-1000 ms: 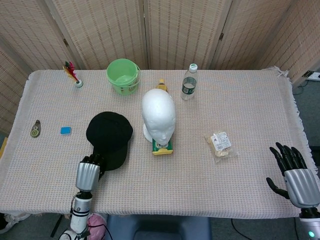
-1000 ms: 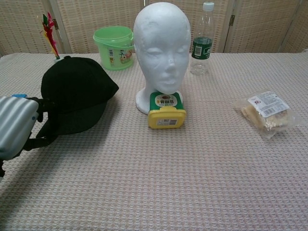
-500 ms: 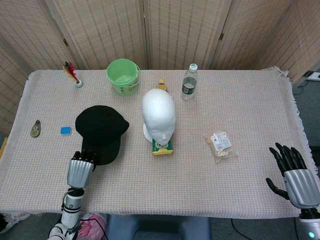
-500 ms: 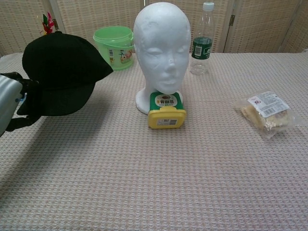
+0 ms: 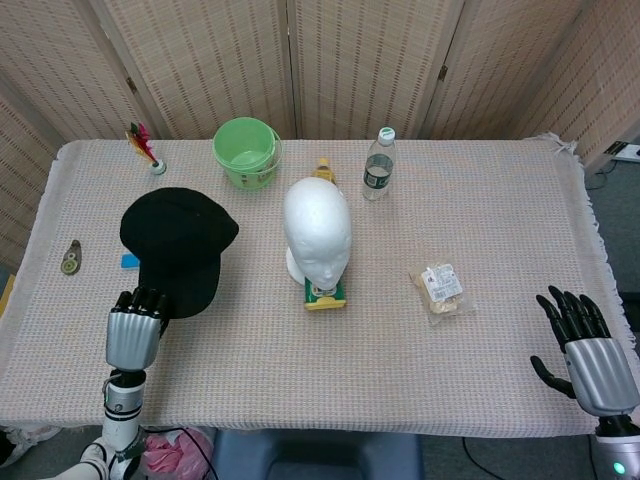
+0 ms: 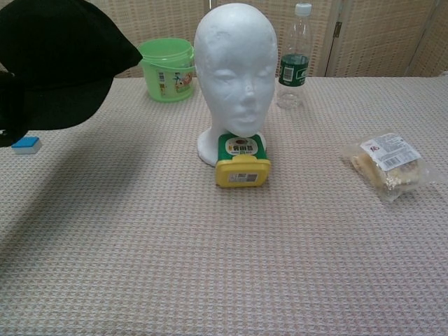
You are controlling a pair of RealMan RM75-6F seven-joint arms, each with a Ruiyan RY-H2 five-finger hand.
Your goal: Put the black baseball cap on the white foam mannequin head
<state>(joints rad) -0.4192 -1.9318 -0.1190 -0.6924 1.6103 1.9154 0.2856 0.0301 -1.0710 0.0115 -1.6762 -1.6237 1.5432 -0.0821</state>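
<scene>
One step of the task appears done: the black baseball cap is off the table, held up over its left half by the left hand, whose fingers are closed on the cap's near edge. In the chest view the cap hangs high at the left, clear of the cloth, and only a dark trace of the hand shows beneath it. Left of centre, toward the far edge, a green bucket stands. At mid-table the white foam mannequin head stands upright and bare, a yellow container touching its base on the near side. Remaining, by judgement: carrying the cap rightward, then lowering it over the crown. Near the right front corner, the right hand holds nothing, fingers spread.
</scene>
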